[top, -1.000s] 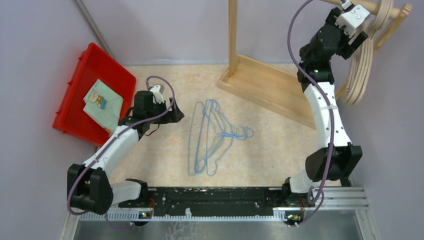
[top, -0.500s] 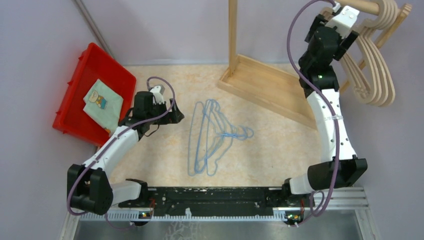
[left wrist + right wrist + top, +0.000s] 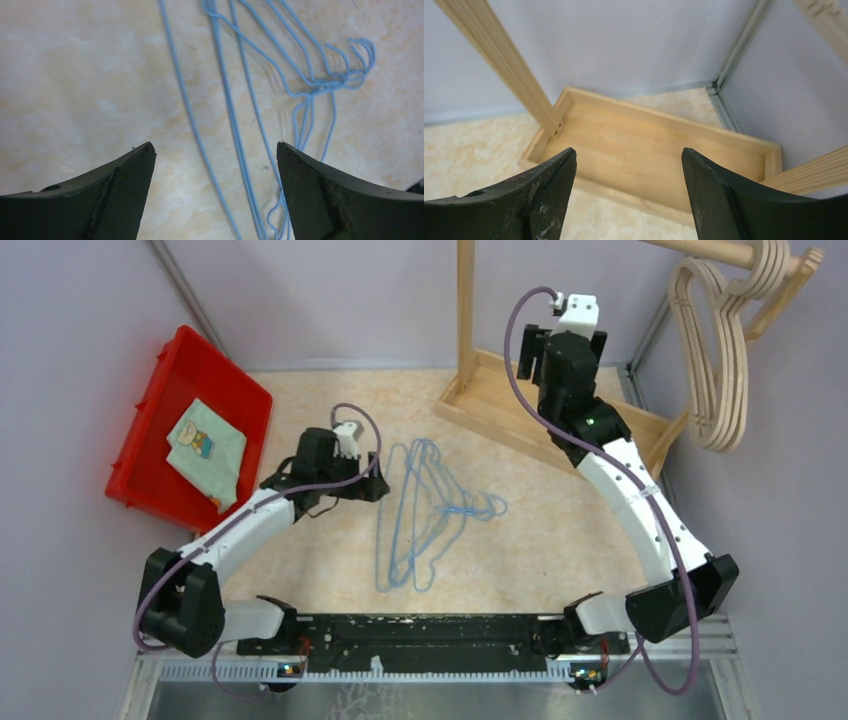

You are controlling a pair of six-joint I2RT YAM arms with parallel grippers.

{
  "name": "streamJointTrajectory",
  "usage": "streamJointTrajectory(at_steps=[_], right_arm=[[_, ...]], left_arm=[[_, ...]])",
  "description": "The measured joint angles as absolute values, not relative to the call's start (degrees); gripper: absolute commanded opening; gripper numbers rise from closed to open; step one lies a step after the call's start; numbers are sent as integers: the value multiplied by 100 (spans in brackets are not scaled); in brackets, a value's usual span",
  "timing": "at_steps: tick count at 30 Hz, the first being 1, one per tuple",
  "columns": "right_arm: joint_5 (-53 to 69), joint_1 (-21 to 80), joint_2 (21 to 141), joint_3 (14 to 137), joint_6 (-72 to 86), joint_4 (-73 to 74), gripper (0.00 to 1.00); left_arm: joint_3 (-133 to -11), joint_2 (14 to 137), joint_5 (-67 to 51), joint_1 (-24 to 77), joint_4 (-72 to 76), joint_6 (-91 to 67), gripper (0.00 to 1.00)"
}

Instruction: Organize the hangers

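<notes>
Progress is est. at roughly half, judged from how things lie now. Wooden hangers (image 3: 737, 380) are hung by their hooks on the rod (image 3: 700, 248) of the rack (image 3: 466, 310), at its right end, bunched tight. Exact count can't be told. That part is taken as done.

Wire hangers (image 3: 410, 510) are not yet hung. A light-blue pile is seen flat on the table (image 3: 560, 530), in front of the rack & to its left, well apart from the rod. Strands overlap & hooks are bunched together, turned toward the rack's side of the table. Count is hard to tell, prob. 3 or more.

Left gripper (image 3: 214, 150) is held wide, w/ nothing between the jaws. It is poised over the pile's edge farthest from the rack, and long wire strands are seen between its fingertips in the wrist view. No contact w/ the wires is shown. Right gripper (image 3: 629, 152) is likewise spread wide & empty, raised over the rack's base (image 3: 649, 145), just right of the post (image 3: 499, 65), apart from the wooden hangers.

Left to do, by judgement: wire hangers are to be picked up, separated if tangled, lifted to the rod & hooked beside the wooden ones. Thin wire lying flat is expected to be hard to pinch, and tangled hooks may drag neighbours along. Bin (image 3: 170, 370) w/ cloth (image 3: 205, 440), far left of the rack, is touched by neither arm.
</notes>
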State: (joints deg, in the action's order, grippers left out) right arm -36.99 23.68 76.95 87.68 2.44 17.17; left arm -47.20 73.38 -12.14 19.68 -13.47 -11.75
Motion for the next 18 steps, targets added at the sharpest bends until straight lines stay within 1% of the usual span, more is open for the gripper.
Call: streamJointTrajectory(at_steps=[3,9,12,16,18], right_arm=[[-3433,2397,7695,8536,478,1898,76],[-3173,2397,7677,8309,655,2119,76],[-3114,2397,7564,8169,670,2139,76],[-3085,2397,7310,8018,670,2220,76],[-3087,2397,7210,7990,668,2233,77]], left_arm=[[-4722,7463,-1087,2735,-1328,-1216,92],[-4665,7942,-742,4115,-1125,-1417,83],[-4563,8278,-576,4313,-1002,-1505,81],[-4543,8796,-290,4381,-810,-1570,81],[-4633,9087,-97,4401,-722,-1601,79]])
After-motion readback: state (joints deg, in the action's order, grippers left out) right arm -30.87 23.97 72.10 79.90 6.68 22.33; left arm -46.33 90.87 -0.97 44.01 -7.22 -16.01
